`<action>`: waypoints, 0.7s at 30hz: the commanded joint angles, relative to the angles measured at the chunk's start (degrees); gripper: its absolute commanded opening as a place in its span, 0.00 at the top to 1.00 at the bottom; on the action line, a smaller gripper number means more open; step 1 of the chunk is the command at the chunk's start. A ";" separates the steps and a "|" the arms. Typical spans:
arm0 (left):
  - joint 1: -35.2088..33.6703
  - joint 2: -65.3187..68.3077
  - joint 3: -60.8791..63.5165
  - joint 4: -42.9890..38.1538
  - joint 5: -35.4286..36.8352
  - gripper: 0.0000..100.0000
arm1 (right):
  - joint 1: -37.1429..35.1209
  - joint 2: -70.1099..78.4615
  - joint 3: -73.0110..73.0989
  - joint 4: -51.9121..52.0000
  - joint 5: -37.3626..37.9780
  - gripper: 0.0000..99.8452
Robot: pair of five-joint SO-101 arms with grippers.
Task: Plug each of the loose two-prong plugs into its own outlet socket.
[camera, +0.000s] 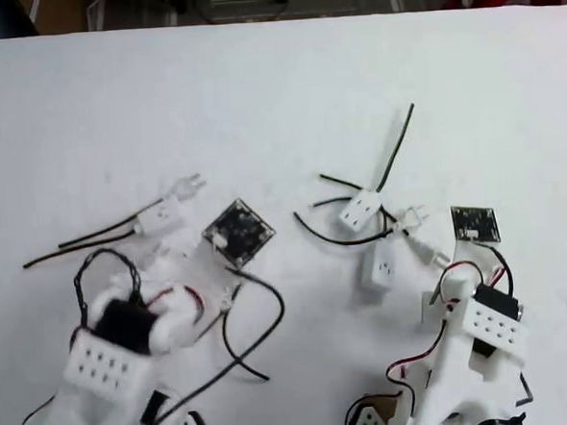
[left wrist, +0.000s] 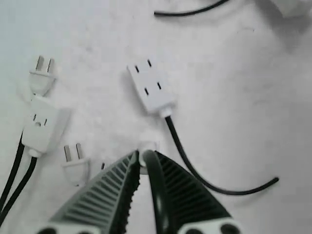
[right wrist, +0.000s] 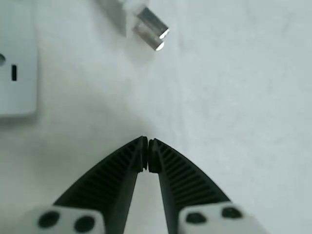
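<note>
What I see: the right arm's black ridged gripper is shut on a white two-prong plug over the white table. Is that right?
Not quite. The right arm's black ridged gripper is shut over the white table, but on nothing. The white two-prong plug lies apart from it, out beyond its tips. The right wrist view shows this.

White plug (left wrist: pixel 146 146) in hand (left wrist: pixel 142 159)

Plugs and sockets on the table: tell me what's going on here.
The left claw is closed on a small white plug, near a socket. The right claw is shut and empty above the table, close to another plug. Two more plugs lie loose beside a second socket.
</note>
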 commanded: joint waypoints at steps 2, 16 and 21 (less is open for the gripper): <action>-10.51 11.47 5.36 -3.96 -15.21 0.97 | -0.31 -0.92 0.35 -0.57 0.62 0.98; -15.78 16.75 12.04 -8.97 -28.31 0.90 | -0.31 -0.92 0.35 -0.57 0.62 0.98; -15.78 16.75 12.04 -9.23 -31.56 0.81 | -0.31 -0.92 0.35 -0.57 0.62 0.98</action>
